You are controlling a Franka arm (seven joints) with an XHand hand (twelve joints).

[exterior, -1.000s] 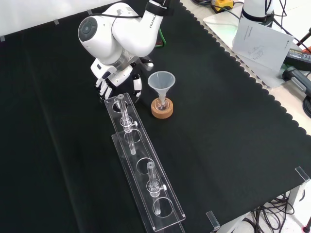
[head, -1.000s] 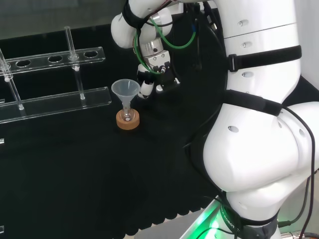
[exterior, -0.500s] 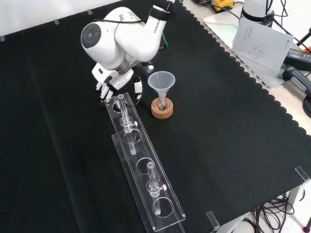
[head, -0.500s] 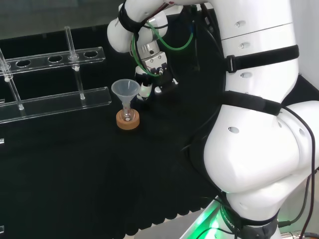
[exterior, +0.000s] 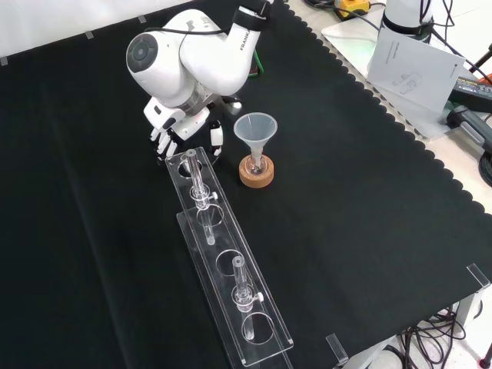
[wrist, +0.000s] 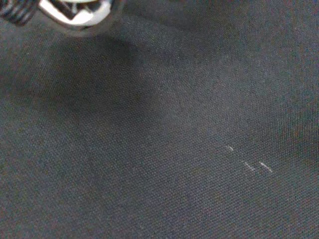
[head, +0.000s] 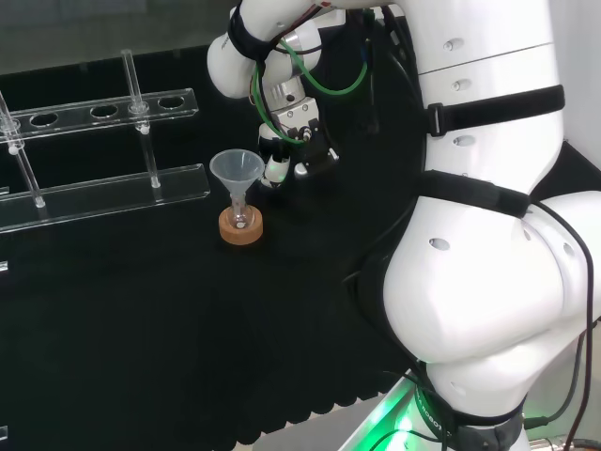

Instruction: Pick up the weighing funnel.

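Observation:
My hand (exterior: 181, 129) hangs low over the black cloth, under the arm's big white link. It is just past the far end of the clear rack (exterior: 223, 254) in the front view, left of the funnel. Its fingers (exterior: 163, 143) point down at the cloth and the thumb (exterior: 217, 138) stands apart from them; I see nothing between them. In the head view the hand (head: 278, 162) is right behind the funnel's mouth. In the wrist view a blurred white part of the hand (wrist: 70, 10) shows over cloth with a few faint glints (wrist: 247, 165); I cannot make out a weighing funnel.
The big funnel (exterior: 255, 132) stands mouth up in a small flask on a cork ring (exterior: 256, 174), close to the hand, right of it in the front view. The clear rack (head: 103, 193) holds thin glass tubes (exterior: 200, 181). Papers and cables lie off the cloth (exterior: 415, 65).
The hand and the link above it swayed slightly over the same spot and came back. The funnel, the flask and the rack have not moved.

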